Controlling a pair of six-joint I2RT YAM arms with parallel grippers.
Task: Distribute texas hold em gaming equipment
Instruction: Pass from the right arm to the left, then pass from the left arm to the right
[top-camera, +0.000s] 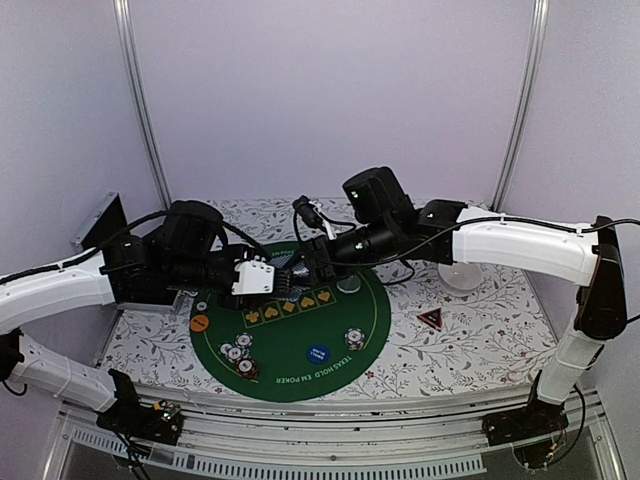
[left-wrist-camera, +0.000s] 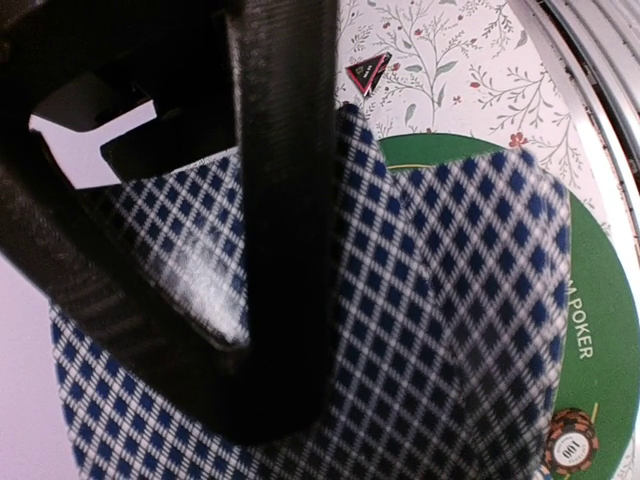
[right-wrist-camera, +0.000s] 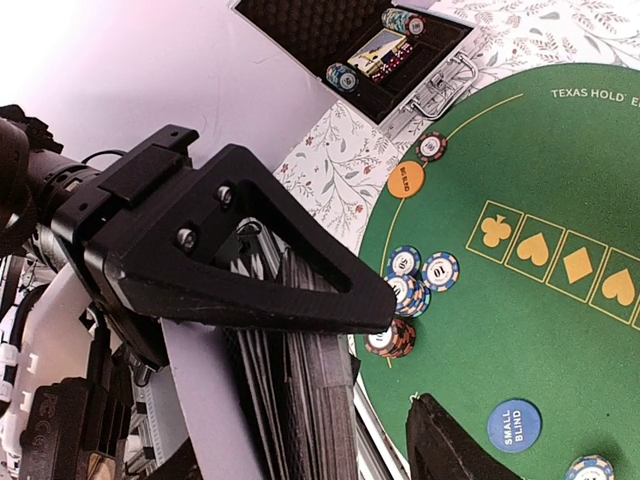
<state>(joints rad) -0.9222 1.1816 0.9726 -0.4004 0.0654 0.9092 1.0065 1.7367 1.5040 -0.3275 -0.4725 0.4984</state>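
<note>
on the poker mat (top-camera: 300, 385), a chip cluster (top-camera: 238, 352) lies left of the small blind button (top-camera: 318, 353); the triangle marker (top-camera: 430, 319) lies right of the mat.

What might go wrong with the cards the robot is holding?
1. The cards hang above the mat. The right fingers are apart, so if the left fingers grip loosely, the deck may slip and scatter.
2. Falling cards might knock over the chips stacked on the mat nearby.
3. The left arm and right arm meet very closely and might bump.
</note>
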